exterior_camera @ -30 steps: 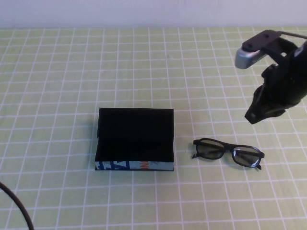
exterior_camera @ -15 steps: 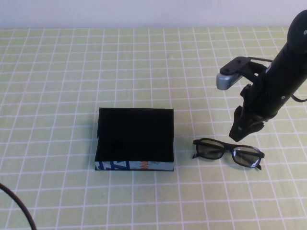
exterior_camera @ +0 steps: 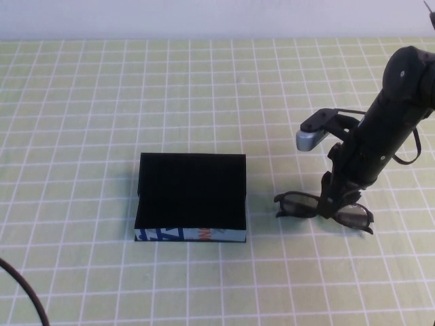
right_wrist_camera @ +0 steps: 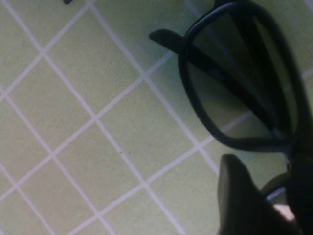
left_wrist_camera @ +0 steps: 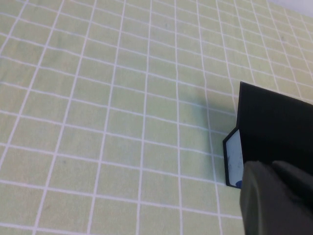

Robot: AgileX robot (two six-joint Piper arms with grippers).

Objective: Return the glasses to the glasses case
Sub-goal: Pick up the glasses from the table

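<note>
Black-framed glasses [exterior_camera: 325,211] are lying on the tabletop [exterior_camera: 81,102] directly beneath the right gripper [exterior_camera: 335,202], whose jaws are standing open over the bridge. Closing squarely on the frame, clear of the lenses, seems wise. Beside it, the case [exterior_camera: 191,197] is waiting open. Only a dark part of the left gripper [left_wrist_camera: 274,198] is showing near the case; I cannot tell its state.

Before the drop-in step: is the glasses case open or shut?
Open: the glasses case shows its lid raised and a black interior; glasses outside, under the right gripper.

Test bench: green gridded tablecloth [exterior_camera: 102,88]
</note>
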